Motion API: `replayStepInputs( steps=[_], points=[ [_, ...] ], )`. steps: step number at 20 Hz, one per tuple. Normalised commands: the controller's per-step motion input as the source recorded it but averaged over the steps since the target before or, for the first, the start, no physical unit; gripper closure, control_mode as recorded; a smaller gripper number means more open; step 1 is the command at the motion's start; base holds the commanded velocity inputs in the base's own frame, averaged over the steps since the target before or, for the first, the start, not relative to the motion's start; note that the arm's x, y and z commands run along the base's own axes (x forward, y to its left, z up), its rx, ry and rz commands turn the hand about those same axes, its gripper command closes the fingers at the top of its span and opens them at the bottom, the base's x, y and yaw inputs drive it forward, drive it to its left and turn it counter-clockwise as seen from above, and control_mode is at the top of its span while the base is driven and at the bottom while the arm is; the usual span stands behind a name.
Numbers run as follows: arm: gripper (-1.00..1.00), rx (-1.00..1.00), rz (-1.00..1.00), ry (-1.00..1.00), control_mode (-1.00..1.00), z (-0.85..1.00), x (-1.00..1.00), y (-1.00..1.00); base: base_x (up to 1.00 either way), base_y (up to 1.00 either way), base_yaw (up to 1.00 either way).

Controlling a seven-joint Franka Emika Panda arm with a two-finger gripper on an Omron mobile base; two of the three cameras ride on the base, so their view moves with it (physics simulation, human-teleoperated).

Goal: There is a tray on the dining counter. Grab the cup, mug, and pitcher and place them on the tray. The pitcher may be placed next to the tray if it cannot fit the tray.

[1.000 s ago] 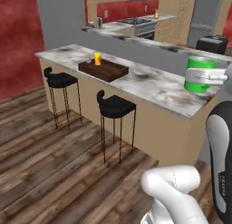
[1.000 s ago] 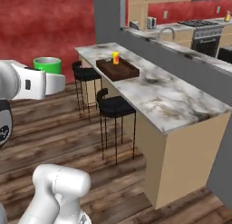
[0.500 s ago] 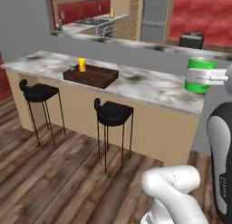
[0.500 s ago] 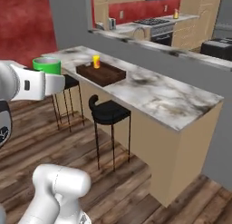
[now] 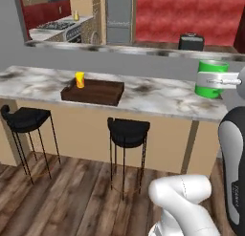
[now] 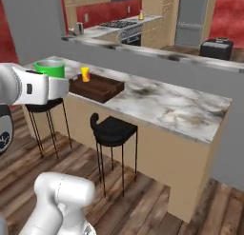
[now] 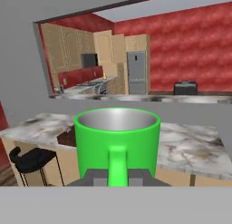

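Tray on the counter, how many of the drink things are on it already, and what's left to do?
One so far: the yellow cup stands at the left end of the tray on the dining counter. The green mug is in hand, gripped by its handle in the gripper with the jaws shut on it, held up short of the counter. It must still reach the tray, then the pitcher.

No words or numbers can be read. The small marks on the robot arm (image 5: 235,197) are too blurry.
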Motion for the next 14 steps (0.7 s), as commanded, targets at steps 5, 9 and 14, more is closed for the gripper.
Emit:
replayStepInputs(
  steps=[5, 9, 14],
  points=[
    [1.00, 0.00, 0.00, 0.00, 1.00, 0.00, 0.00, 0.00, 0.32, 1.00, -0.44],
    [1.00, 0.00, 0.00, 0.00, 1.00, 0.00, 0.00, 0.00, 0.31, 1.00, -0.43],
    [1.00, 0.00, 0.00, 0.00, 1.00, 0.00, 0.00, 0.00, 0.37, 0.97, -0.40]
  ],
)
